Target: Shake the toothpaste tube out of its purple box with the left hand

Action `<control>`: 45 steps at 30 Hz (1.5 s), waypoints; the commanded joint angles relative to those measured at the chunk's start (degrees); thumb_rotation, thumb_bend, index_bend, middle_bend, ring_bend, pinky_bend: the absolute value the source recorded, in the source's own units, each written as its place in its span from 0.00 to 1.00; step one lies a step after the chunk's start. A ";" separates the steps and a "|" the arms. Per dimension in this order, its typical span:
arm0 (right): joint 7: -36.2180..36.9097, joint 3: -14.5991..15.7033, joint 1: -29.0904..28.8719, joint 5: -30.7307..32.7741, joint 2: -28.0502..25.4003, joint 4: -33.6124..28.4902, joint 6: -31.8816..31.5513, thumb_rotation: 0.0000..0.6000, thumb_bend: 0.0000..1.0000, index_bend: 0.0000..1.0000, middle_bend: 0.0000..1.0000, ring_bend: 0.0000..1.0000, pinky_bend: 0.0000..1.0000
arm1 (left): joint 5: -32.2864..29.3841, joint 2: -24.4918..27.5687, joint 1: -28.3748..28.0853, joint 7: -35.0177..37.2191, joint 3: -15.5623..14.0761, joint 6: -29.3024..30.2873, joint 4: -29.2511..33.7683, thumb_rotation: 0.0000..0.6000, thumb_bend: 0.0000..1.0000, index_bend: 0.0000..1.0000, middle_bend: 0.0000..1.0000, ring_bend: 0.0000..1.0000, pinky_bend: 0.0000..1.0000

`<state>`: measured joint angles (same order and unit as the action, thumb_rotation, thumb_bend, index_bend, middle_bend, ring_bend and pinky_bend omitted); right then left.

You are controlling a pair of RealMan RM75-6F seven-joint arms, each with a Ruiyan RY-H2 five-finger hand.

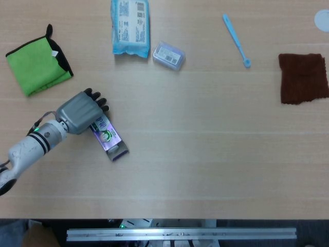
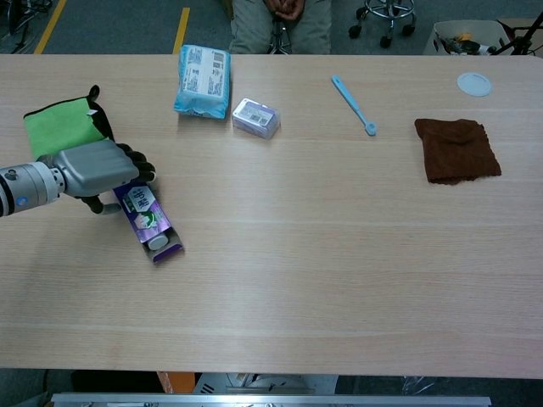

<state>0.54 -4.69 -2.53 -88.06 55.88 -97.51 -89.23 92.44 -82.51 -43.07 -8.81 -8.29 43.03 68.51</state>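
The purple toothpaste box (image 1: pixel 108 139) lies slanted on the table at the left, also seen in the chest view as the purple box (image 2: pixel 146 219). Its open end (image 2: pixel 159 244) points toward the front edge, and a pale tube cap shows just inside it. My left hand (image 1: pixel 79 112) covers the box's far end with its fingers curled over it; in the chest view the left hand (image 2: pixel 97 170) has its thumb at the box's left side. The hand grips that end. The part of the box under the hand is hidden. My right hand appears in neither view.
A green cloth (image 1: pixel 36 64) lies just behind the left hand. Further back are a blue wipes pack (image 1: pixel 130 25) and a small clear case (image 1: pixel 168 55). A blue toothbrush (image 1: pixel 236 40), a brown cloth (image 1: pixel 303 77) and a white lid (image 1: pixel 323 19) lie at the right.
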 commanded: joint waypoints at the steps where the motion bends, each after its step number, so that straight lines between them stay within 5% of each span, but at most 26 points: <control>1: -0.14 0.06 -0.02 0.06 0.06 -0.04 0.14 1.00 0.26 0.38 0.44 0.43 0.43 | 1.58 -1.10 0.20 2.76 -0.49 1.93 -1.85 1.00 0.31 0.34 0.32 0.27 0.37; 10: -0.20 -0.14 -0.35 -0.12 0.23 -0.03 0.33 1.00 0.26 0.38 0.44 0.43 0.43 | 2.44 -0.23 0.21 3.61 0.08 4.81 -1.27 1.00 0.31 0.37 0.36 0.32 0.46; 19: 0.55 -0.24 -0.64 -0.64 0.33 0.25 0.27 1.00 0.26 0.38 0.44 0.43 0.43 | 0.11 1.18 0.57 -2.46 4.92 9.86 4.89 1.00 0.31 0.37 0.36 0.32 0.46; 31: 1.50 -0.17 -0.39 -0.89 0.14 0.57 -0.26 1.00 0.26 0.38 0.44 0.43 0.43 | -2.19 -2.80 3.65 -19.75 8.73 17.41 5.11 1.00 0.31 0.35 0.36 0.30 0.49; 45: 1.90 -0.13 -0.04 -0.82 -0.18 0.56 -0.75 1.00 0.26 0.38 0.44 0.43 0.43 | -3.31 -14.06 5.60 -44.13 12.04 25.52 -1.49 1.00 0.31 0.31 0.33 0.28 0.49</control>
<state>2.44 -4.82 -2.57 -88.89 55.70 -96.95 -89.97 89.14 -94.48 -37.95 -50.38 3.11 66.90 68.95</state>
